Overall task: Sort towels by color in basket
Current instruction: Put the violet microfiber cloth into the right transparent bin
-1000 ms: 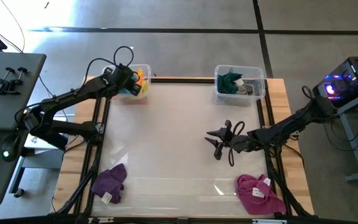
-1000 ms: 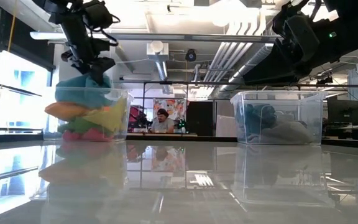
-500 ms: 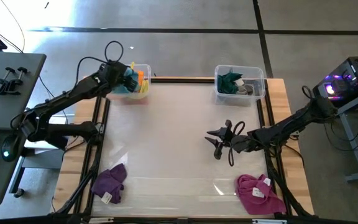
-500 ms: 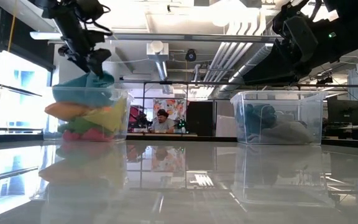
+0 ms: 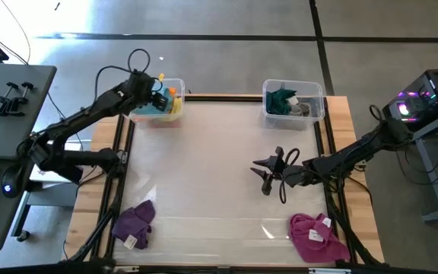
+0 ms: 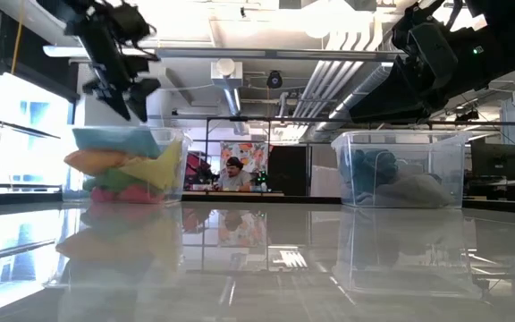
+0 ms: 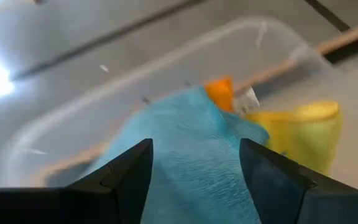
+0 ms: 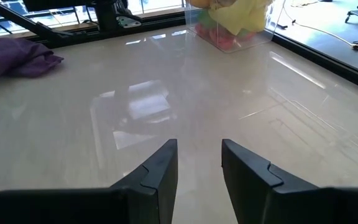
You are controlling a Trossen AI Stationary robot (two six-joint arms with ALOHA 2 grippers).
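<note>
Over the far-left bin, the left gripper hangs with its fingers spread wide and nothing between them; the light blue towel lies directly beneath, on top of the yellow towel and orange towel. To my eye the drop is made, and doing it well now means lifting straight up so no fold catches a fingertip and drags back out. The far-right bin holds the dark teal towel and a grey one. Two cloths wait on the near side of the table: the purple towel at left, the magenta towel at right. The right gripper hovers mid-table, fingers parted and empty, near the magenta one.
</note>
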